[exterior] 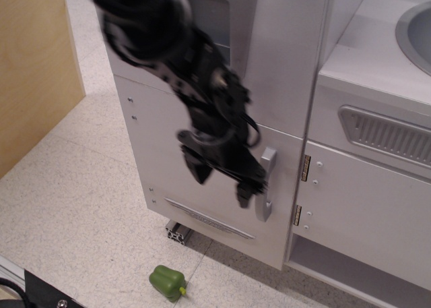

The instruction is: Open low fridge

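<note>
**At the fridge door: gripper by the handle, door shut**

In front of the low fridge (pixel 202 166), the black gripper (pixel 222 183) hangs tips-down over the door face, motion-blurred. Its jaws are spread, with a clear gap between the two fingers. One finger (pixel 199 170) sits over bare door panel left of centre. The other finger (pixel 244 195) is just beside the handle (pixel 267 183), at its left edge and around its lower half; touching or not, cannot tell through the blur. Nothing is between the jaws.

The arm (pixel 155 32) comes in from top left, crossing the upper panel and its dispenser niche (pixel 209 18), which it partly hides.

The fridge fills the lower middle of the frame, door closed and flush with the cabinet. The handle stands upright near the door's right edge. The trim strip (pixel 209 219) slants along the bottom of the door, below the gripper.

To the right, a white cabinet door (pixel 363 200) with brass hinges (pixel 305 168), also shut. Above it, a grey vent panel (pixel 387 133) and a sink (pixel 414 32) rim at the top right corner.

On the floor (pixel 74 207), a green pepper (pixel 167 282) lies in front of the fridge, well apart from the gripper. A wood panel (pixel 34 65) stands at left.
</note>
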Tool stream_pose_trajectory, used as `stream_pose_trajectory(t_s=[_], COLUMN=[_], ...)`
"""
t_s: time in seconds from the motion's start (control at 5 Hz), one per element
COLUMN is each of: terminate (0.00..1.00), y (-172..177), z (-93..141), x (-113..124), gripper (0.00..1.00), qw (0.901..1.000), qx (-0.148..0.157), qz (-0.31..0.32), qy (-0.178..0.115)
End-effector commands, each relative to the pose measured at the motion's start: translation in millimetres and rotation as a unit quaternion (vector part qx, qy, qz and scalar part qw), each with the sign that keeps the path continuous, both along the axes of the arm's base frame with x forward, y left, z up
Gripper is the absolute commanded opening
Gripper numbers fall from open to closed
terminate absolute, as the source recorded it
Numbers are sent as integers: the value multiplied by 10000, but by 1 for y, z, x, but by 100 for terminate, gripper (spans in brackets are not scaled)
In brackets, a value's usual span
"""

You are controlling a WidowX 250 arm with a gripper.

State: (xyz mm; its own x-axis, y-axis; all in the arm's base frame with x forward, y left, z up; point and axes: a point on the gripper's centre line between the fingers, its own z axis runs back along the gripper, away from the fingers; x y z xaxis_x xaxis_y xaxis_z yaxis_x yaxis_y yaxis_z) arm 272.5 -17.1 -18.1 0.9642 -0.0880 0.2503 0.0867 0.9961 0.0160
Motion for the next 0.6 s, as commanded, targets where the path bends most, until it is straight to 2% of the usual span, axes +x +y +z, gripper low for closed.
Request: stream_pose_trajectory(t_s=[0.0,0.2,0.4], terminate=[0,0,0], y=[-16,-16,-18], z=[5,0,-5], x=[31,42,48], gripper=[100,100,100], qw=[9980,9949,9941], qx=[125,168,119], qz=[426,765,878], qy=[-461,-632,-627])
